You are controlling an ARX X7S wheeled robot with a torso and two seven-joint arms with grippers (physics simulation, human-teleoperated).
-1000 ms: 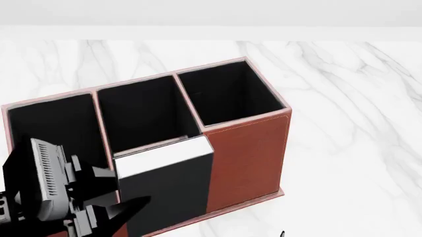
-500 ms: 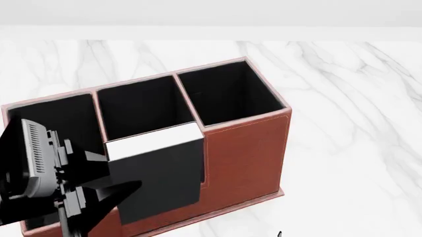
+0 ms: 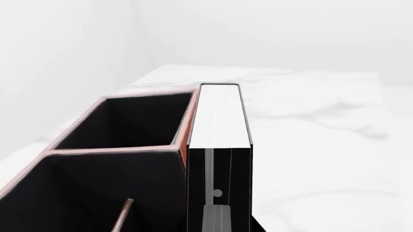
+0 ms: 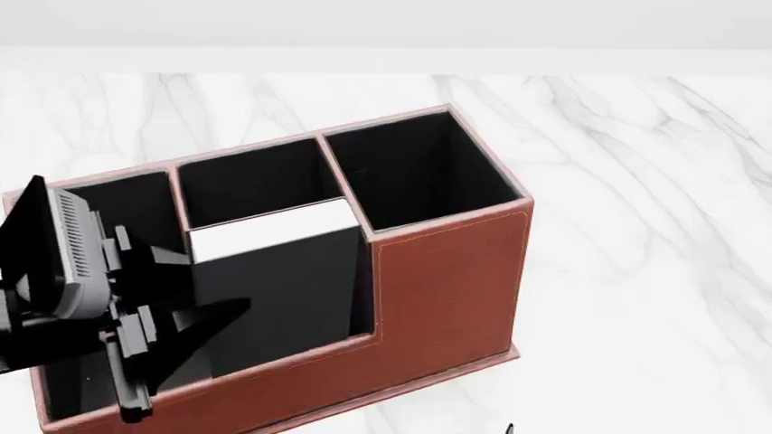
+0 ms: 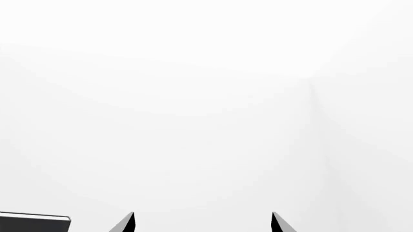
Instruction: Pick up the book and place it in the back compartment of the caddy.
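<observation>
A: Where is the book (image 4: 284,289)?
B: Upright outside the caddy, left gripper (image 4: 199,330) clamping it.
A: Right gripper (image 5: 203,223)?
B: Spread wide; only its wrist view shows it.

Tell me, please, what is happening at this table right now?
The robot's left gripper holds the black book upright by its side, over the low-walled middle cell of the reddish-brown caddy, which stands on the marble table. The book's white page edge faces up and its lower part is still outside the caddy. The right gripper is open and idle, facing blank background.
</observation>
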